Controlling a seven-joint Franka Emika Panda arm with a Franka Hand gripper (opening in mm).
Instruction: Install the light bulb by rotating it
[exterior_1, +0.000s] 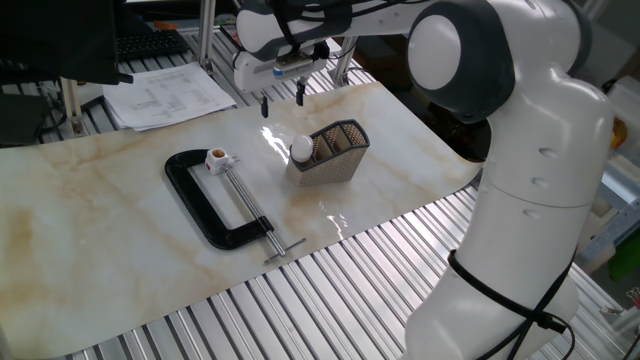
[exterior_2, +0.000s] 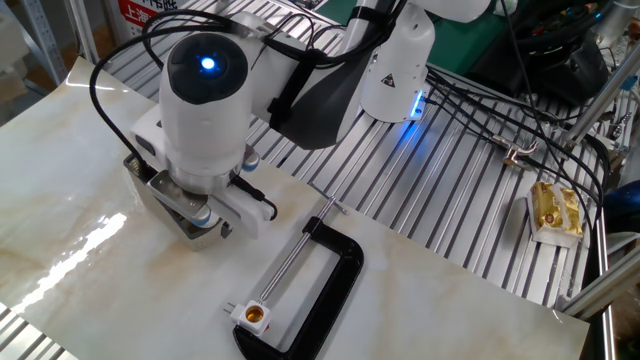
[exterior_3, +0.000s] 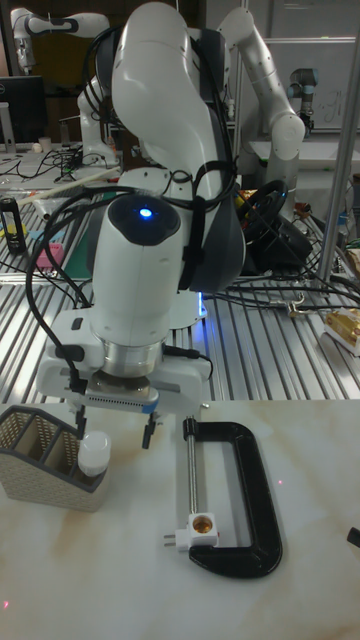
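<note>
Pincer (exterior_1: 282, 99) is released, fingers spread wide and empty, hanging above the table (exterior_1: 100, 210) just over the mesh basket (exterior_1: 335, 152). Your light bulb (exterior_1: 301, 149) sits upright at the basket's open end nearest the clamp, globe poking above the rim; in the tall fixed view one fingertip (exterior_3: 80, 424) is just above the bulb's globe. The black C-clamp (exterior_1: 212, 200) lies flat beside the basket, well apart from the bulb, with the small white socket (exterior_1: 217, 158) at its end.
</note>
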